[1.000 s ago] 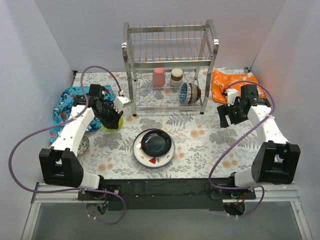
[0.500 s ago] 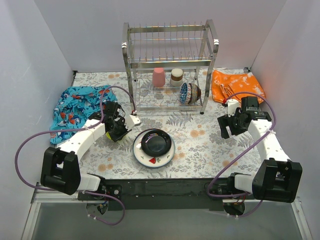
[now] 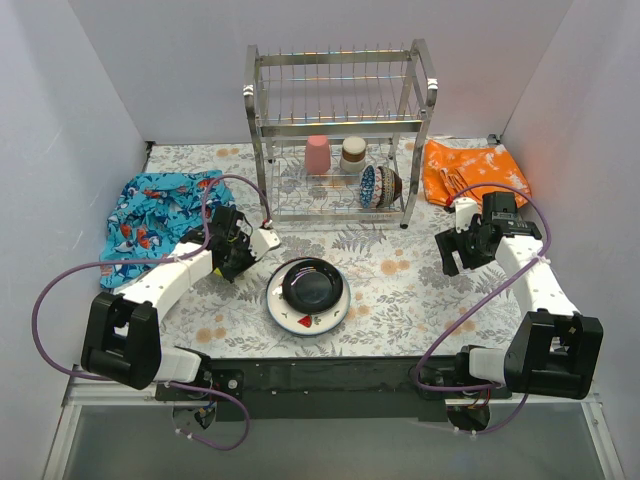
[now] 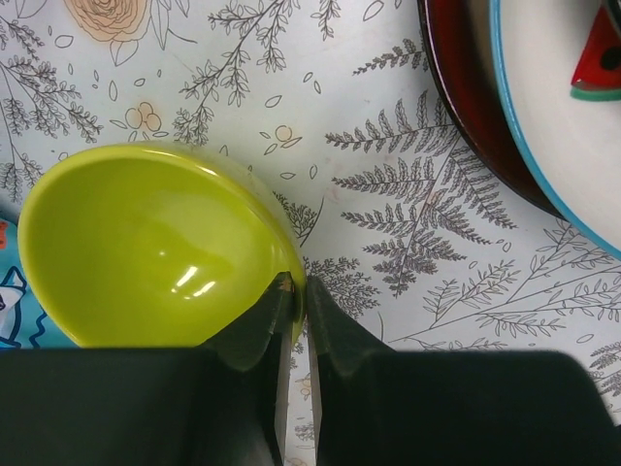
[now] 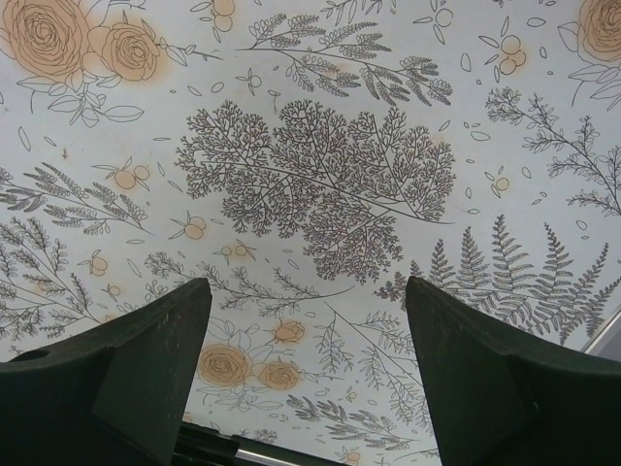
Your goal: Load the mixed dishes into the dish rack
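At the far middle of the flowered table (image 3: 400, 290) stands the dish rack (image 3: 340, 100), with a pink cup (image 3: 317, 155), a pale cup (image 3: 353, 155) and a patterned bowl (image 3: 372, 186) on its lower shelf; nearer, at the table's middle, the white blue-rimmed plate (image 3: 290, 320) lies flat with the black plate (image 3: 312, 285) on it. Just left of that plate, the left gripper (image 4: 296, 286) is pinched tight on the rim of the lime bowl (image 4: 146, 243); at the right, near the orange cloth (image 3: 470, 170), the right gripper (image 5: 306, 291) hangs with fingers spread wide, holding nothing.
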